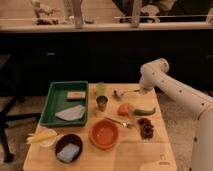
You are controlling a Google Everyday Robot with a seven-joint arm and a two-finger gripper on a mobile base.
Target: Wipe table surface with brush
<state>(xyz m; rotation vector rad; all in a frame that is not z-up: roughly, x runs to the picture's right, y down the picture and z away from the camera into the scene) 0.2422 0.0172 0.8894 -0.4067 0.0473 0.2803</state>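
Observation:
The brush [76, 95], a small wooden block, lies in the green tray [48, 107] at the table's back left, next to a grey cloth [70, 114]. My gripper [142, 90] is at the end of the white arm [175, 92] over the table's back right edge, well to the right of the tray. It hangs close to the handle end of a metal spoon [119, 93]. The wooden table top [130, 152] shows between the objects.
A green cup [101, 88] and a metal cup [102, 103] stand beside the tray. A carrot piece [123, 109], a green pepper [145, 111], dark fruit [146, 128], a fork [119, 122], an orange bowl [104, 134], a dark bowl with a blue sponge [68, 148] and a yellow item [42, 136] cover the table.

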